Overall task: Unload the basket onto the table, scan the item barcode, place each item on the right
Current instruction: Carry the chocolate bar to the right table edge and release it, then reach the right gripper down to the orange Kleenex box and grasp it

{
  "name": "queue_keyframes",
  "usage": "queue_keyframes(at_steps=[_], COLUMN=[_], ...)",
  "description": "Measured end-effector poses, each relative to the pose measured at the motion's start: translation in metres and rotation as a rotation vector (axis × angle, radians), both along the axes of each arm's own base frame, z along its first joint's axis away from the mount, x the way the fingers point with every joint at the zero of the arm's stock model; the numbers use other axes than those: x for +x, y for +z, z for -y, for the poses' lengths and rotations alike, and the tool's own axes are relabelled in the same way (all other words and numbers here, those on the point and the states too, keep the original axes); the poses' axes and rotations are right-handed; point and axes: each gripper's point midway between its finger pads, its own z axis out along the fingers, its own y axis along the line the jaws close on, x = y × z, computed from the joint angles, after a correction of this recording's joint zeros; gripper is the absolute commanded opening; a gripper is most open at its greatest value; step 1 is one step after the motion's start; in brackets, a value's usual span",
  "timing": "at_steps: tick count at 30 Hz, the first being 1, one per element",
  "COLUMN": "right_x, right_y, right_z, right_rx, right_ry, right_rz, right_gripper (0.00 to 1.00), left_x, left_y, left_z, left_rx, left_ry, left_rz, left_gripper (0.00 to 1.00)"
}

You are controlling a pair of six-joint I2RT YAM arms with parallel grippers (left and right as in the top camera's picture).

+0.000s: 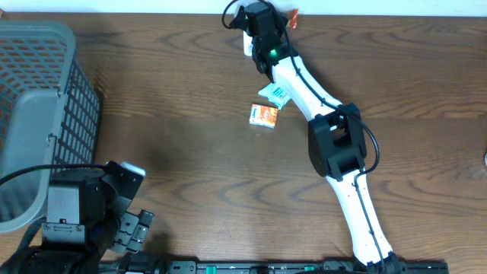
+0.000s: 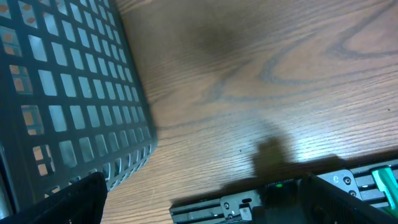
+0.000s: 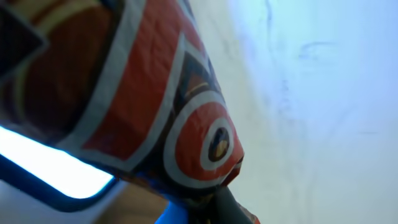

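Observation:
The item is a red packet (image 3: 155,106) with white rings and dark blue trim that fills the right wrist view. My right gripper (image 3: 231,208) is shut on its lower edge, with one dark finger (image 3: 239,211) showing beneath it. In the overhead view the right gripper (image 1: 280,21) reaches to the table's far edge, and only an orange-red corner of the packet (image 1: 292,14) shows past it. No barcode shows on the visible face. My left gripper (image 2: 205,208) is open and empty high over the wood near the front edge, also seen as the left gripper (image 1: 131,222) from overhead.
A grey mesh basket (image 1: 38,114) stands at the left edge, close beside the left arm, its wall (image 2: 68,93) filling the left part of the left wrist view. A small orange packet (image 1: 264,116) and a white-green packet (image 1: 274,94) lie under the right arm. A bright white panel (image 3: 50,168) sits beside the held packet.

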Motion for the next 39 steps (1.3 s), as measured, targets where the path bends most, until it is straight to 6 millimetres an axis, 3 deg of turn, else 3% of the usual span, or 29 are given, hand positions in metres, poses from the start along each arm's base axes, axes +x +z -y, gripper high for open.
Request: queue_keyframes(at_steps=[12,17,20,23,25,27,32,36,39], right_x=[-0.007,-0.04,-0.071,-0.105,-0.132,-0.156,-0.234,-0.256,-0.274], right_y=[-0.002,-0.005,0.023,0.061,0.085,0.091,0.079,0.063,0.04], right_z=[0.015,0.032,0.053,0.086,0.122,0.152,0.244,0.299,0.339], right_rx=[-0.18,-0.177,-0.128,-0.05,0.023,0.076,0.192,0.297,0.325], right_ry=[-0.015,-0.063,-0.141,-0.264,-0.402,-0.535,-1.04,-1.329,-1.508], right_rz=[-0.056,-0.224,-0.298,-0.337,-0.354,-0.384,-0.456,-0.37,-0.323], right_gripper=[0.01,0.01,0.01,0.01,0.01,0.01,0.01,0.01,0.01], left_x=[0.0,0.0,0.0,0.0,0.0,0.0,0.0,0.0,0.0], left_y=[0.0,0.0,0.0,0.0,0.0,0.0,0.0,0.0,0.0], left_z=[0.0,0.0,0.0,0.0,0.0,0.0,0.0,0.0,0.0], left_rx=[0.0,0.0,0.0,0.0,0.0,0.0,0.0,0.0,0.001], left_ry=[0.0,-0.001,0.0,0.0,0.0,0.0,0.0,0.0,0.0], left_rz=[0.0,0.0,0.0,0.0,0.0,0.0,0.0,0.0,0.0], left_gripper=[0.98,0.98,0.98,0.98,0.98,0.98,0.98,0.98,0.98])
